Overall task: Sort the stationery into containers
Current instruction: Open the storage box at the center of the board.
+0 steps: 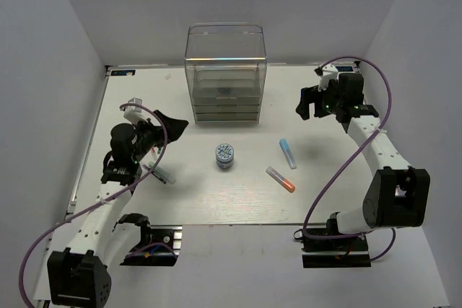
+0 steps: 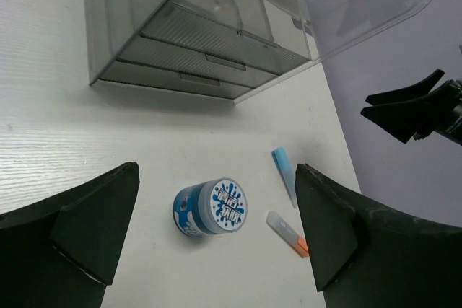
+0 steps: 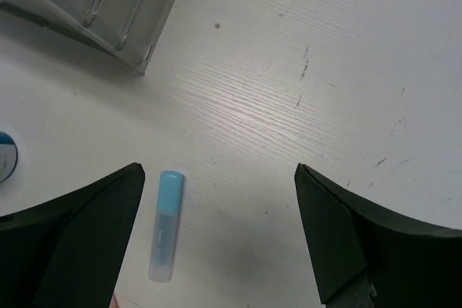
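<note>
The round blue-and-white tub [image 1: 224,155] stands on the white table in front of the clear drawer cabinet [image 1: 225,70]. The light-blue-ended tube [image 1: 287,154] and the orange-capped tube [image 1: 280,179] lie to its right. The thin teal-and-pink pen [image 1: 159,174] lies by the left arm. My left gripper [image 1: 172,126] is open and empty, above and left of the tub [image 2: 210,207], which shows between its jaws. My right gripper [image 1: 312,102] is open and empty, raised right of the cabinet, with the blue-ended tube [image 3: 165,225] below it on the left.
The cabinet's lower drawers [image 2: 206,59] appear shut; a small dark item sits in one [image 1: 224,91]. White walls enclose the table on three sides. The right gripper [image 2: 411,110] shows at the right of the left wrist view.
</note>
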